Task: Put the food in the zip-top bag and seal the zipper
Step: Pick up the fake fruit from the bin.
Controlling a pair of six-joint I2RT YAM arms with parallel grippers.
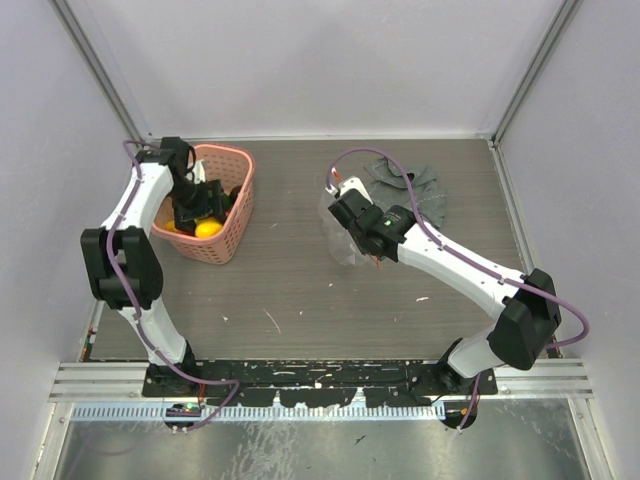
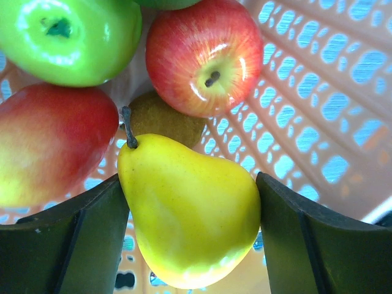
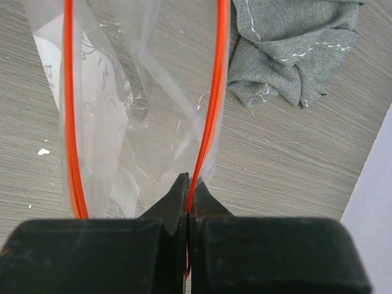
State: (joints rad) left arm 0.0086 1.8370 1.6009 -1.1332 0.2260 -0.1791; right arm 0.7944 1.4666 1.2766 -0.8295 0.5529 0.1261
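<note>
At the far left of the table (image 1: 290,300), the left gripper (image 2: 191,184) is down inside the pink basket (image 1: 232,153). Its two fingers (image 2: 61,245) sit against both sides of a yellow pear (image 2: 190,214), so it looks gripped. The pear is low among the other fruit and not yet lifted clear. Around it lie a red apple (image 2: 205,55), a green apple (image 2: 67,37), a red-and-yellow fruit (image 2: 49,141) and a small brown one (image 2: 165,119) tucked underneath.

Well apart from the basket, near the middle of the table, the right gripper (image 3: 187,190) is pinched tight on one edge of the clear bag (image 3: 141,92). The red zipper (image 3: 70,92) strip runs in two separate lines in the right wrist view. The mouth is therefore parted, with one lip clamped between the fingertips and the other free. No food shows through the plastic, and I cannot see the slider. A grey cloth (image 3: 288,49) lies crumpled just beside the bag, toward the far right.

By my reading the task is at its very start. The bag is held open and the first fruit is in hand, but nothing has gone in. All the fruit in view is in the basket. Each piece has to be carried across and dropped through the mouth, and then the zipper must be run closed.
</note>
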